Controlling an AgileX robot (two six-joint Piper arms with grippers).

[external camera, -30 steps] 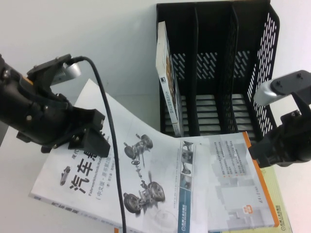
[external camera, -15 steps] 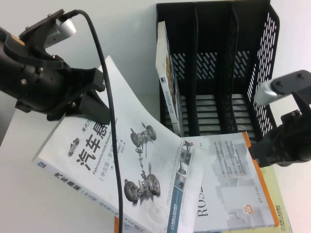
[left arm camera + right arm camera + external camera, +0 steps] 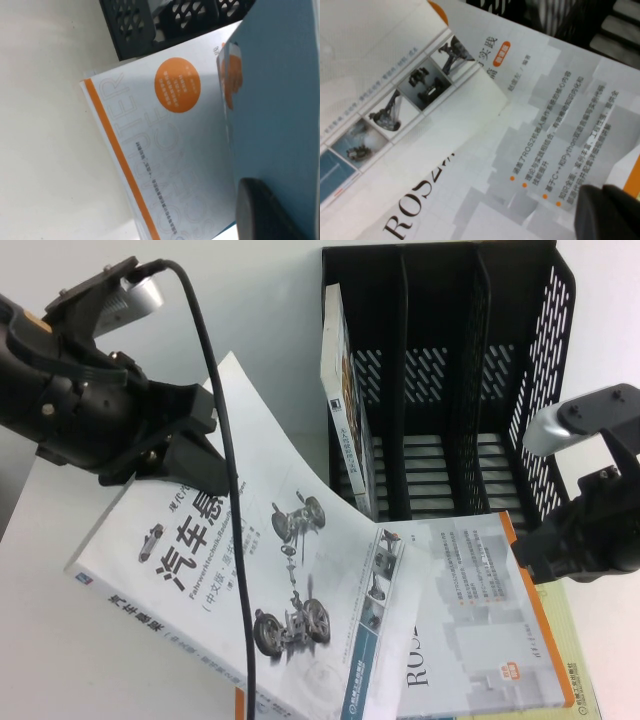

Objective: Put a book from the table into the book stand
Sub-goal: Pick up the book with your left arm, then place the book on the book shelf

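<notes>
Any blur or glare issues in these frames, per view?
High view: even light, table washed out, book title readable; left gripper clamps its raised edge, right gripper over the ROS2 book. Left wrist view: a blurred dark finger against the book's teal underside. Right wrist view: ROS2 print sharp, near corner blob defocused.

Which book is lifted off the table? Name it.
The book with the car drawings: the left gripper holds its far edge raised. The ROS2 book by the right gripper lies flat; another stands in the book stand.

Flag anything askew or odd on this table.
The book, gripped by the left gripper at its far edge, hangs tilted and bowed, its near end on the ROS2 book. Right gripper idles beside the book stand.
</notes>
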